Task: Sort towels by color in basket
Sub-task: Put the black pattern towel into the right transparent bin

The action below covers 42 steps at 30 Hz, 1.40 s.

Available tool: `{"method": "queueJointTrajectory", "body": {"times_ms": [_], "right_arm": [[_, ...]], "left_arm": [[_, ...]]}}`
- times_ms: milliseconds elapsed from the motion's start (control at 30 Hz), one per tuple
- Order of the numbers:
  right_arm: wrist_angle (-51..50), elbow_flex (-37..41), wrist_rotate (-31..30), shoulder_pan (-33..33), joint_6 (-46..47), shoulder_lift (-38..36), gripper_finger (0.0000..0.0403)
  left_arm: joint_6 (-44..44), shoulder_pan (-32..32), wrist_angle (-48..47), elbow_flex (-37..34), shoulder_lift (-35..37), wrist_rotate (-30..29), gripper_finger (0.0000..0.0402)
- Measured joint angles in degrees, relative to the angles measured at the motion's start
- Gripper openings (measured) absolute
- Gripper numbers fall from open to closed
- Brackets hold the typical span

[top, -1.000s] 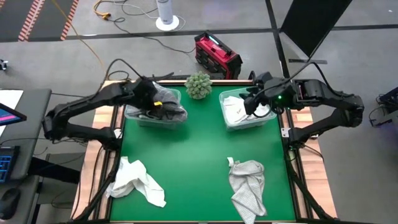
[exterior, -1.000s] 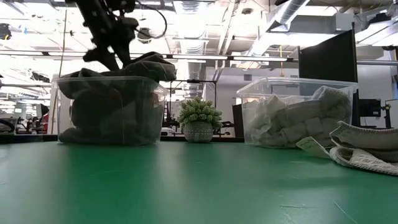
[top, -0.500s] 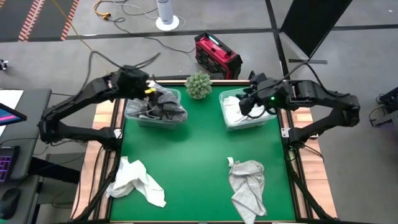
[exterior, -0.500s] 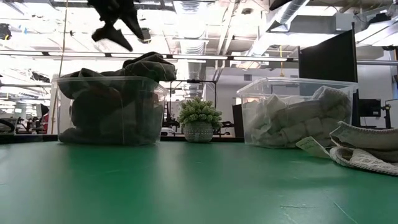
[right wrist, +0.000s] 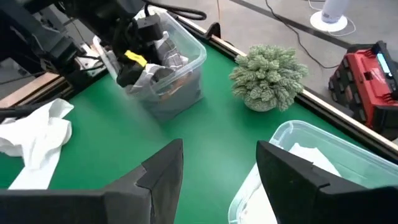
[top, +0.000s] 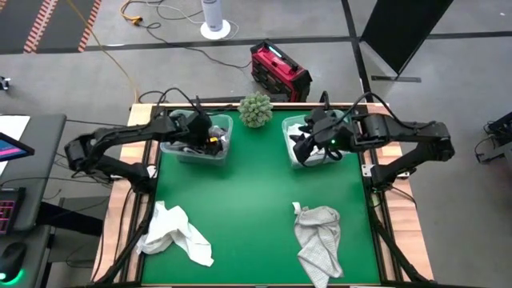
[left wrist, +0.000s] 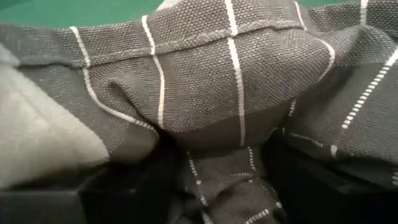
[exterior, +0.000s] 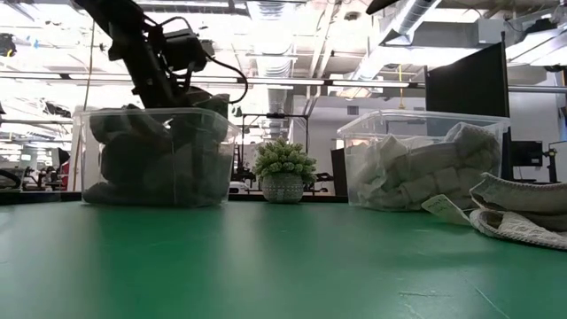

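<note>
The dark plaid towel [left wrist: 236,93] fills the left wrist view inside the left bin [top: 194,152], partly hiding the left end effector [top: 210,138]; its spread cannot be judged. The right end effector [right wrist: 217,165], fingers apart and empty, hovers over the right bin [top: 320,158].

Left gripper [top: 210,138], high view: fingertips buried among the dark towels [exterior: 155,164] in the left bin [top: 173,149]; jaw state hidden. Left wrist view: plaid towel [left wrist: 236,93] fills the picture, cut off at every edge; own fingers dark at the bottom left and right. Right bin [top: 298,159], high view: largely covered by the right gripper [right wrist: 217,165]. Low view: grey towel [exterior: 523,213] cut by the right edge; right arm barely in view at the top edge.
</note>
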<state>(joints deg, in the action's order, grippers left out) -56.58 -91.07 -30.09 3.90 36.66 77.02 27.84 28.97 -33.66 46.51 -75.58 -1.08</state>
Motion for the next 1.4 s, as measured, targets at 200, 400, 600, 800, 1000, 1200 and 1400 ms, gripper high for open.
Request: {"method": "queueJointTrajectory", "body": {"times_ms": [200, 400, 600, 800, 1000, 1200, 1400], "right_arm": [[-0.2, 0.0, -0.1, -1.0, 0.0, -1.2, 0.0227], [-0.4, 0.0, -0.2, -2.3, -0.6, -3.4, 0.0227], [-0.4, 0.0, -0.2, -3.8, -0.8, -4.0, 0.0227], [-0.4, 0.0, -0.2, -4.0, -0.7, -3.6, 0.0227], [-0.4, 0.0, -0.2, -3.4, 0.0, -3.6, 0.0227], [-0.3, 0.0, -0.1, -3.4, 0.4, -3.6, 0.0228], [-0.3, 0.0, -0.1, -3.4, 0.4, -3.6, 0.0227]], "left_arm": [[-2.5, 0.2, -5.8, 6.1, 4.4, 0.8, 0.0238], [-7.6, 0.2, -19.2, 18.9, 9.4, -1.7, 0.0238], [-10.8, -0.4, -19.7, 24.4, 11.9, -9.9, 0.0238], [-8.1, -0.7, -12.8, 17.3, 10.3, -6.8, 0.0238], [-3.8, -0.9, -5.5, 1.2, 5.5, -6.2, 0.0238], [-1.2, -0.7, -0.6, -2.9, 4.0, -3.5, 0.0238], [-3.4, -0.5, -10.8, 9.5, 8.1, -3.5, 0.0238]]}}
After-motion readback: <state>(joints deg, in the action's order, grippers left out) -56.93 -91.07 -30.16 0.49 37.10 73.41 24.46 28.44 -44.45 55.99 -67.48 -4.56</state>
